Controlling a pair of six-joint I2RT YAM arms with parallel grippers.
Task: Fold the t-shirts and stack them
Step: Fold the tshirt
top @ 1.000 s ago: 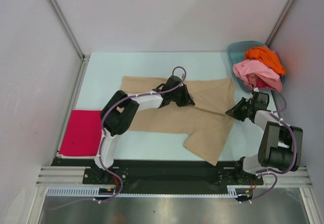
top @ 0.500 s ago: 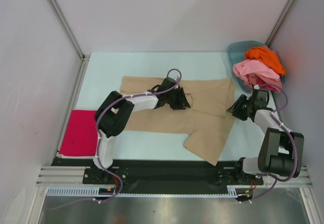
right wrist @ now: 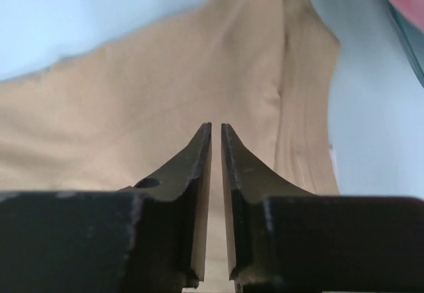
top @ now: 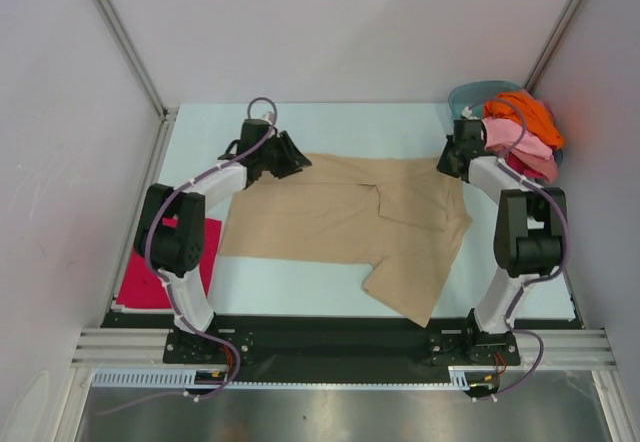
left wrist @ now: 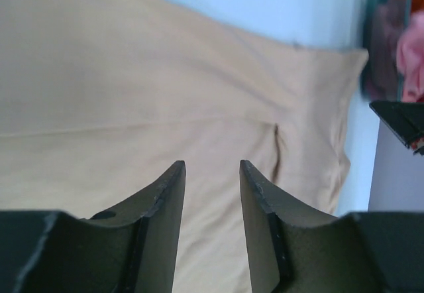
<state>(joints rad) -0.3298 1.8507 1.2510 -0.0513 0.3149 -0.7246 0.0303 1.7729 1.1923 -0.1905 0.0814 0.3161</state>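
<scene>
Near far bench edge: left gripper [left wrist: 211, 166] released, right gripper [right wrist: 216, 126] clenched, perhaps empty; pinch shirt [top: 340, 217] corners evenly before folding.

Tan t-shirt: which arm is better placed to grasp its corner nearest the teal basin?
Right. The right gripper sits at that corner of the tan t-shirt, beside the teal basin, though its fingers look nearly shut. The left gripper is open but at the opposite corner.

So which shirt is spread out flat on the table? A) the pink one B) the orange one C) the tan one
C: the tan shirt lies spread on the table, while the orange shirt and pink shirt are heaped in the basin.
</scene>
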